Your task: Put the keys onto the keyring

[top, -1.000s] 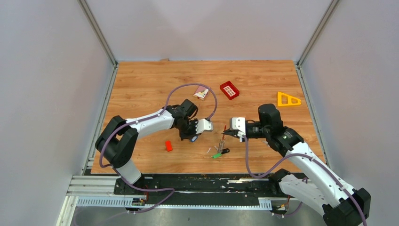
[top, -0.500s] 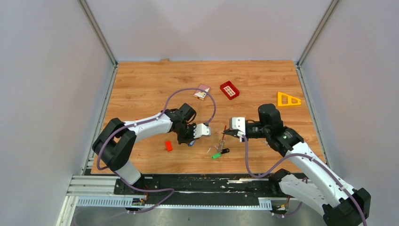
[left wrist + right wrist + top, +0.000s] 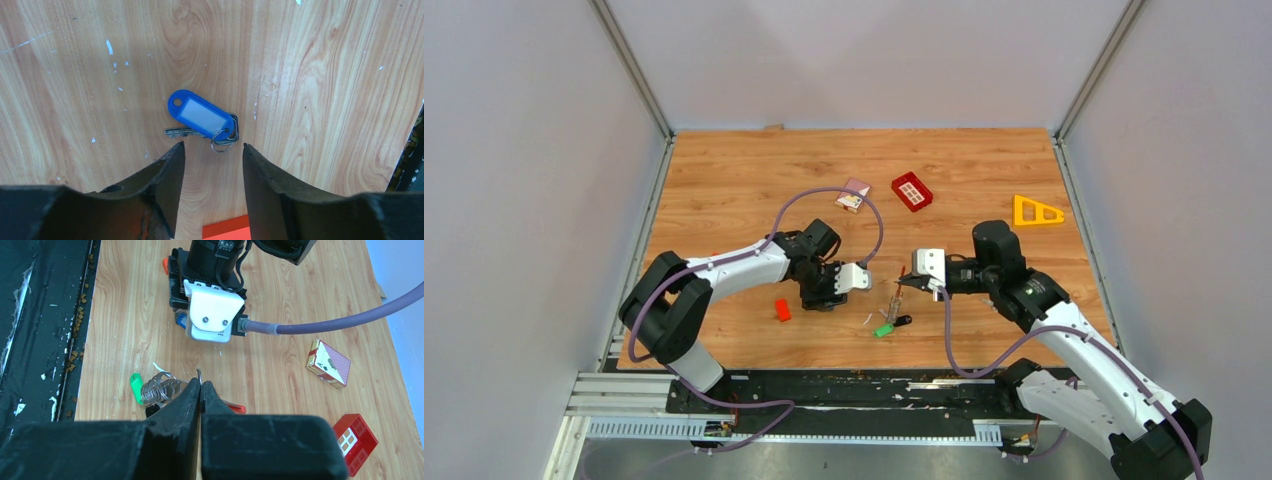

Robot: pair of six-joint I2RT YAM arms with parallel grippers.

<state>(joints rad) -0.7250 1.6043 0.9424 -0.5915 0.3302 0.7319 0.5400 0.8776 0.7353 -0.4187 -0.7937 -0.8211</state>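
Note:
A key with a blue tag (image 3: 202,116) and its small ring lies flat on the wood, just ahead of my left gripper (image 3: 213,145), which is open and holds nothing. In the right wrist view that key shows as a blue sliver (image 3: 180,320) under the left gripper (image 3: 210,315). My right gripper (image 3: 200,382) is shut on a thin wire end of the keyring (image 3: 160,386), a coil of metal loops with a glossy red piece (image 3: 235,408). A green key (image 3: 136,386) and a black key (image 3: 904,321) lie at the coil. From above, the left gripper (image 3: 822,300) faces the right gripper (image 3: 901,286).
A small red block (image 3: 782,310) lies left of the left gripper and shows at the bottom of the left wrist view (image 3: 227,231). Farther back are a card box (image 3: 852,196), a red gridded tray (image 3: 911,191) and a yellow triangle (image 3: 1037,211). The table's front edge is near.
My left gripper has opened and let go of the blue key, which now lies on the wood. The left arm sank slightly towards the table. The right arm has not moved.

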